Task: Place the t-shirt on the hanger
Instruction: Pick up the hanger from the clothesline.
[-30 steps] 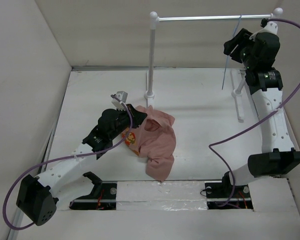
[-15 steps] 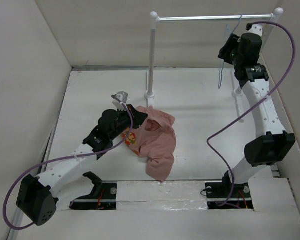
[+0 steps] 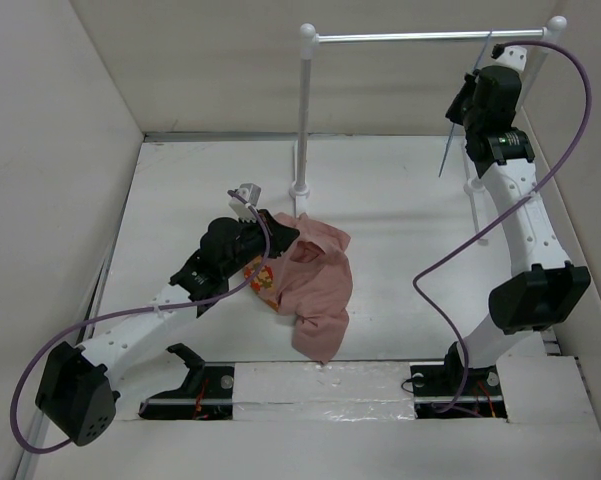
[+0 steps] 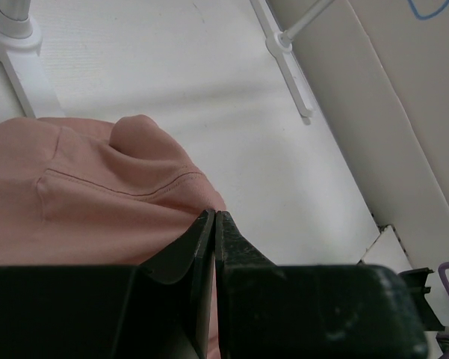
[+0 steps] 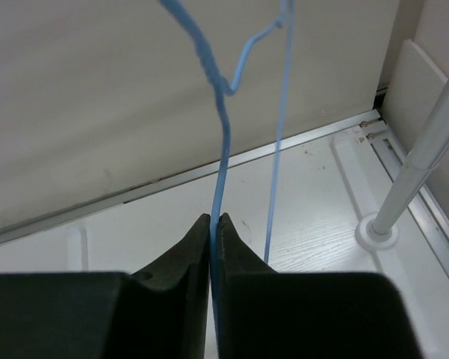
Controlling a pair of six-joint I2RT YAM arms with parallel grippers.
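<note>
Seen from above, a white table point(image 3: 400, 230) was walled in by pale panels, with two white and black robot arms rising from its near edge. A white-posted rack point(image 3: 303, 110) with a metal rail stood along the far side.

The t-shirt point(image 3: 315, 285), dusty pink, hung from the left claw above the table near the middle, just in front of the rack's left post. Part of its red and yellow print showed at its left edge.

The left arm reached out well above the table to the shirt's upper left edge. The left claw point(image 3: 276, 232) had its fingers pressed together, their tips right at the shirt's stitched edge. Some cloth was caught between them.

The right arm stood tall at the far right, its wrist raised close to the right end of the rail. The right claw point(image 3: 467, 95) was clamped on the hanger point(image 3: 448, 150) — a thin pale-blue wire, gripped on one strand just below its twisted neck, as the wrist view showed. The hanger was up in the air, well apart from the t-shirt. Its top reached the height of the rail and its lower end slanted down to the left, above the table's far right corner.
</note>
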